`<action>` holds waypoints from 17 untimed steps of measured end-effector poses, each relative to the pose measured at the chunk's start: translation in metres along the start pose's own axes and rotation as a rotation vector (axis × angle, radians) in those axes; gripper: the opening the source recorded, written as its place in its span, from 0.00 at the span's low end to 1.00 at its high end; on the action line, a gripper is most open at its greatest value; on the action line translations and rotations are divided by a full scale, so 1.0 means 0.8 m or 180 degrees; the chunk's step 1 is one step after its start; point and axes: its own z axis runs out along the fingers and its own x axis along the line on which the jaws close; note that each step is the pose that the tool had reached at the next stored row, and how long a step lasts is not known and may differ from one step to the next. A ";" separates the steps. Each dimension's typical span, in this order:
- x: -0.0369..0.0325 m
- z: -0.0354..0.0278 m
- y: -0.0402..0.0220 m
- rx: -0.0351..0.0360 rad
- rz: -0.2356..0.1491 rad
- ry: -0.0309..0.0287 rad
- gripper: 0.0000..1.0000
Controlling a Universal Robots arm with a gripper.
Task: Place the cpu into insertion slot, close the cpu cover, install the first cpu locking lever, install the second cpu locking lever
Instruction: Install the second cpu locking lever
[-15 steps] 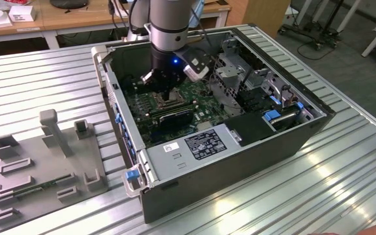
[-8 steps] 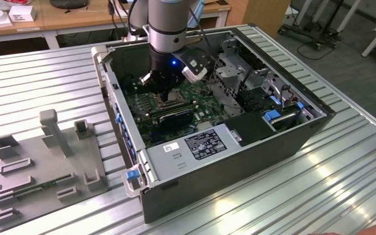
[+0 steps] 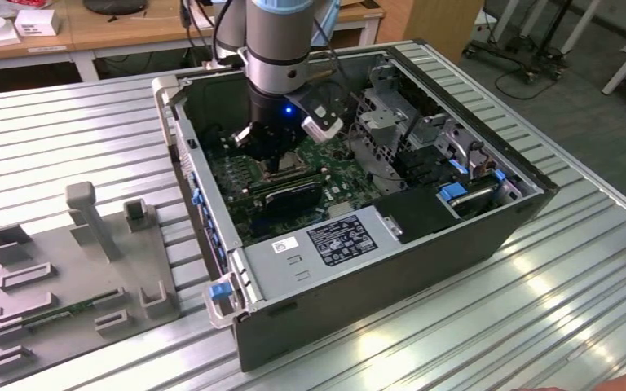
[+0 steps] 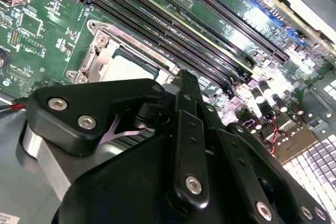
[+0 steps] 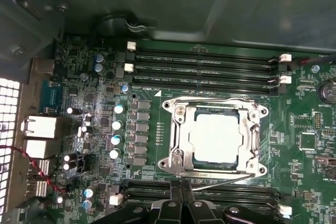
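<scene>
While the cpu (image 5: 218, 136) is sitting in the insertion slot (image 5: 178, 153) under the lowered cpu cover (image 5: 251, 129), you are working the gripper (image 5: 181, 195), fingers pressed together, against a lever; keep pressure steady.

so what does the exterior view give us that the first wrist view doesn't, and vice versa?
Exterior view: the whole open computer case on the slatted metal table, the grey fixture plate beside it, and the arm reaching down into the case.

First wrist view: the cpu seated in the insertion slot, the cpu cover closed flat around it, and the memory slots alongside.

Both: the green motherboard and the gripper just over it beside the socket.
</scene>
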 end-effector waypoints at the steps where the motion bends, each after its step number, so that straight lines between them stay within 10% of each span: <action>1: 0.0001 0.0013 -0.0001 0.0000 0.0001 0.0000 0.10; 17: 0.0076 0.0166 -0.0011 0.0001 0.0018 -0.0001 0.10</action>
